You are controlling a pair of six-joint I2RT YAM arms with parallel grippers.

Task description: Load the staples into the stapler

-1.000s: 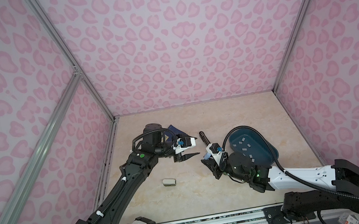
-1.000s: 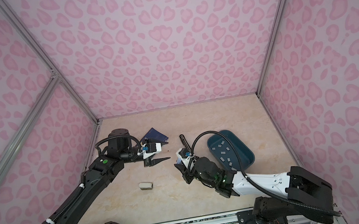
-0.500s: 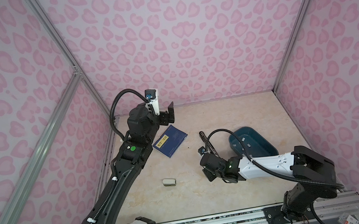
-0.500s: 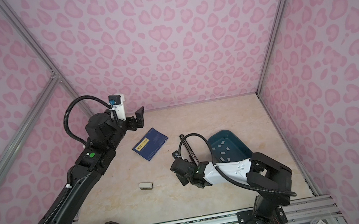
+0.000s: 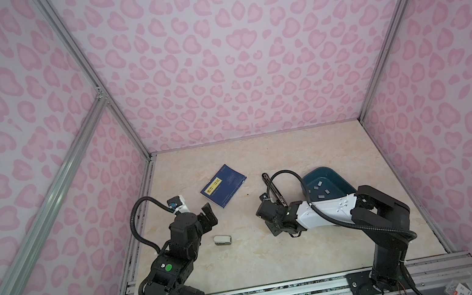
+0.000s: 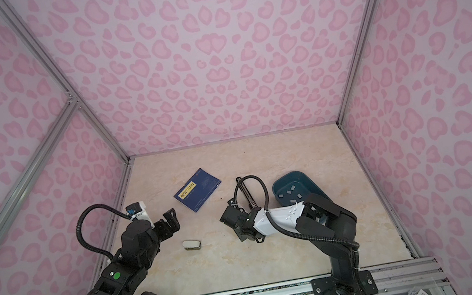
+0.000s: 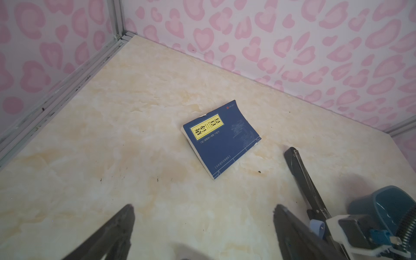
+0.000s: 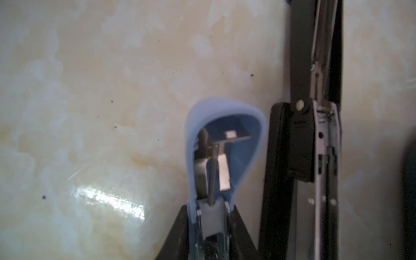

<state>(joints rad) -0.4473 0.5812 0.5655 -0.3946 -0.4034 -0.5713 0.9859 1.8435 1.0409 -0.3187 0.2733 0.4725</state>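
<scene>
Over on the right, inside the green-blue tray [image 5: 333,171], lie the staples [image 5: 318,187] (little grey strips). Just beside the tray, the black stapler [image 7: 301,173] lies open on the table. The right gripper [image 8: 209,210] pinches a light blue piece [image 8: 249,157] next to the stapler. The left gripper [image 7: 203,208] is spread wide and holds nothing, near a blue book [image 5: 223,186].

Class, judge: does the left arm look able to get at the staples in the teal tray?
Probably not directly: the right gripper, shut on a blue stapler, and a black stapler lie between the open left gripper and the teal tray holding the staples.
</scene>
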